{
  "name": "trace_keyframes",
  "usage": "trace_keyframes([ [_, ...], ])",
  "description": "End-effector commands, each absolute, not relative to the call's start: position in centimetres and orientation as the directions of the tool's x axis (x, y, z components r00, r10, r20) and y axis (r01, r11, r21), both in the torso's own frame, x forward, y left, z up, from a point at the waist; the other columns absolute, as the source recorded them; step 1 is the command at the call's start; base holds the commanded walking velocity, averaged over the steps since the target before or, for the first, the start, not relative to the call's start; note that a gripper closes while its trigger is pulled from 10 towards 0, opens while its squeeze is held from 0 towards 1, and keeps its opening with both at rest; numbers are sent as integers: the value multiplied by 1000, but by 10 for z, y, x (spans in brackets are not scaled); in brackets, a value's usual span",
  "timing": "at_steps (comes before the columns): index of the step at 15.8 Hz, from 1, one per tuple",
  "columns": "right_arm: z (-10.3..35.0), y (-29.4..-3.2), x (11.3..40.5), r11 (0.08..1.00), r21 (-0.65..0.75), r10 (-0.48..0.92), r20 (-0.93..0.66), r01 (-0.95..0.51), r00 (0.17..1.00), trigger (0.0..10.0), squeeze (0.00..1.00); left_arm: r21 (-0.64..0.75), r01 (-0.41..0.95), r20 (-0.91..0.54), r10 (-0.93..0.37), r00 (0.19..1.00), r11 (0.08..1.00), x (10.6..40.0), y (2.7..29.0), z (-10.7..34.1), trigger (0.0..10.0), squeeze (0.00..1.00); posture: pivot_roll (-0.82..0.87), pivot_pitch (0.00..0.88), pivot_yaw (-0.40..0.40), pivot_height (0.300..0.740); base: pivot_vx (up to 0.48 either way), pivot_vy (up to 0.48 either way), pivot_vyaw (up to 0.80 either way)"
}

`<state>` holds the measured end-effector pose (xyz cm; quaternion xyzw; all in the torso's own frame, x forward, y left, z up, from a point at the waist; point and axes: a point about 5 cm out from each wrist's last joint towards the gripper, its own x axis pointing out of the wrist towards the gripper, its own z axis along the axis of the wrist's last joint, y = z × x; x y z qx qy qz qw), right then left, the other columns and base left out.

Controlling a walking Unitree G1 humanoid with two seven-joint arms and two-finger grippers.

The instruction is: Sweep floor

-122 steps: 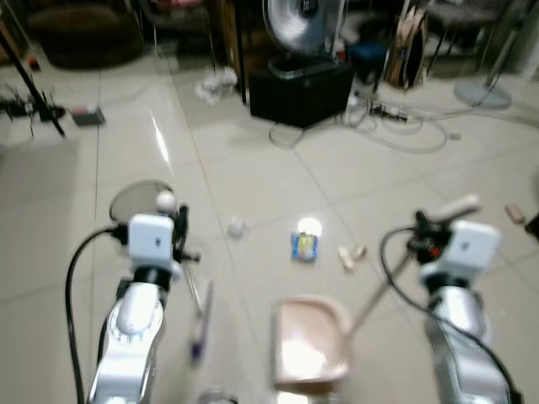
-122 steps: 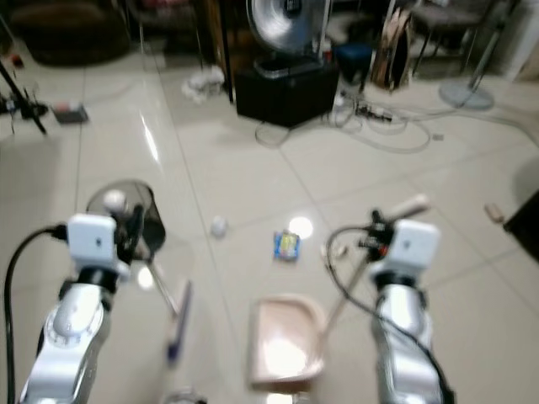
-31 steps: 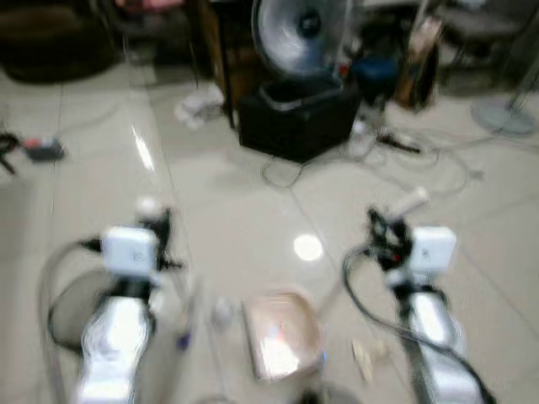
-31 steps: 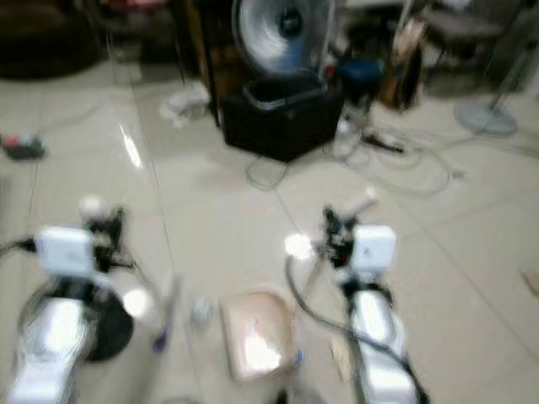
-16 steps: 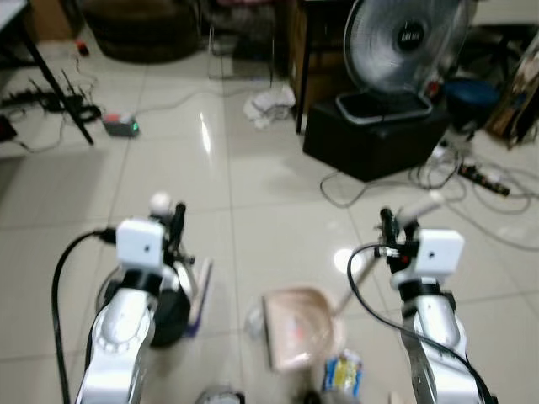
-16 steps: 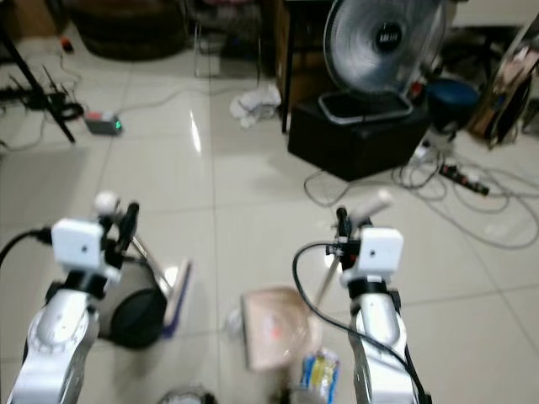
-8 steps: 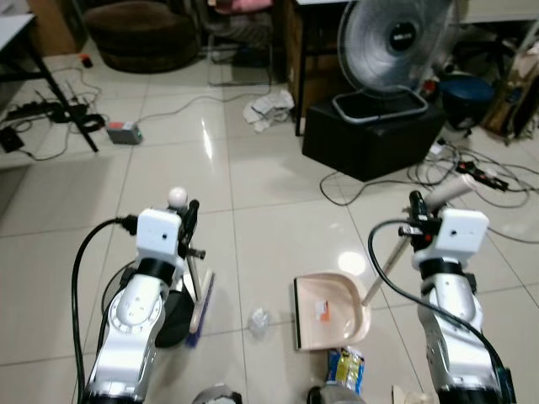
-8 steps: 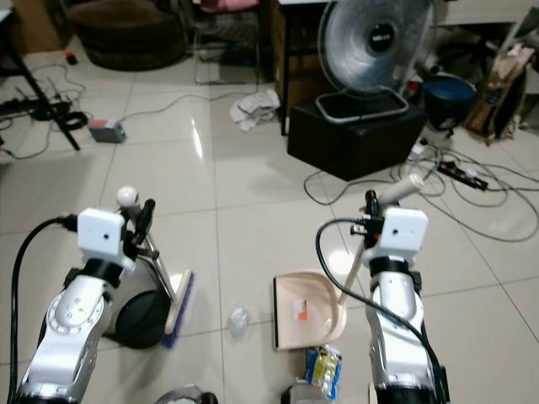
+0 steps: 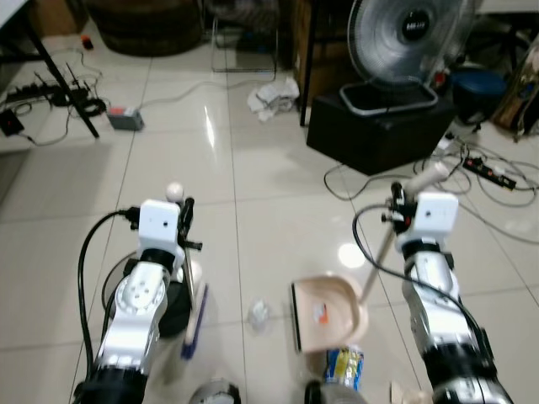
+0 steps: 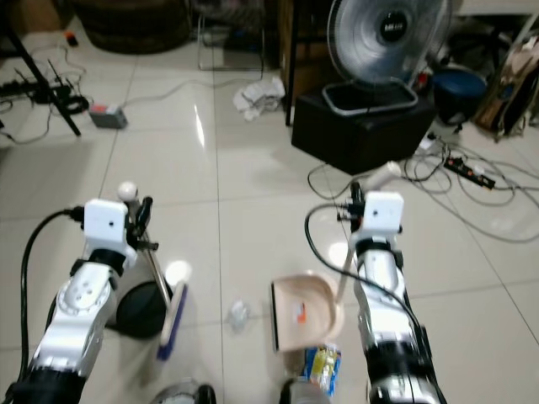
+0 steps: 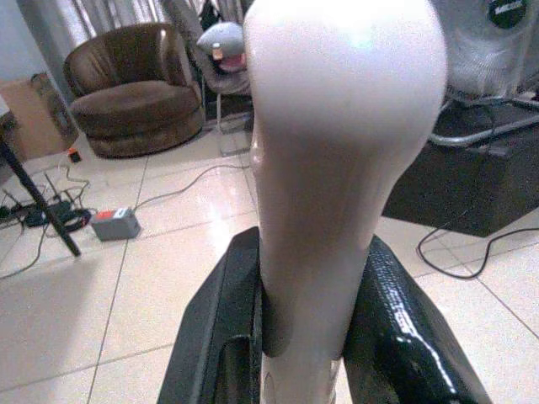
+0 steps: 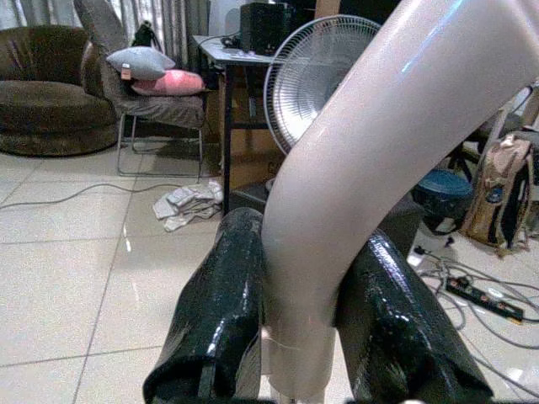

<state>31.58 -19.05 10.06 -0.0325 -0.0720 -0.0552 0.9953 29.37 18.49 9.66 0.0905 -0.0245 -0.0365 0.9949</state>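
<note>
My left gripper (image 9: 184, 220) is shut on the pale broom handle (image 11: 337, 151), whose round knob sticks up above the fingers. The broom head (image 9: 195, 318) rests on the tiles below it. My right gripper (image 9: 394, 208) is shut on the dustpan's long pale handle (image 12: 362, 168). The beige dustpan (image 9: 325, 316) lies flat on the floor between the arms. A crumpled white scrap (image 9: 258, 314) lies between broom head and dustpan. A blue and yellow packet (image 9: 344, 367) lies just at the dustpan's near edge.
A black box (image 9: 379, 130) with a standing fan (image 9: 411, 38) on it stands ahead to the right, with cables (image 9: 484, 168) trailing beside it. Farther off lie a crumpled cloth (image 9: 274, 94) and a small grey device (image 9: 125, 119). A dark round object (image 9: 173, 307) sits under my left arm.
The camera has shifted and the picture has sharpened. The packet, once beyond the dustpan, now lies on its near side. Both grippers keep their hold on broom and dustpan.
</note>
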Motion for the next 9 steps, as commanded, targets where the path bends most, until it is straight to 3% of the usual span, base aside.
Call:
trace_keyframes([
  [1, 104, -189, 322, 992, -50, -108, 173, 118, 979, 10000, 0, 194, 57, 99, -78, 992, 979, 300, 186, 107, 10000, 0, 15, 124, 43, 740, 0, 0, 0],
  [9, 111, -187, 338, 971, -167, -126, 254, 172, 959, 10000, 0, 154, 82, 149, -105, 983, 985, 308, 172, 103, 10000, 0, 48, 261, 37, 740, 0, 0, 0],
])
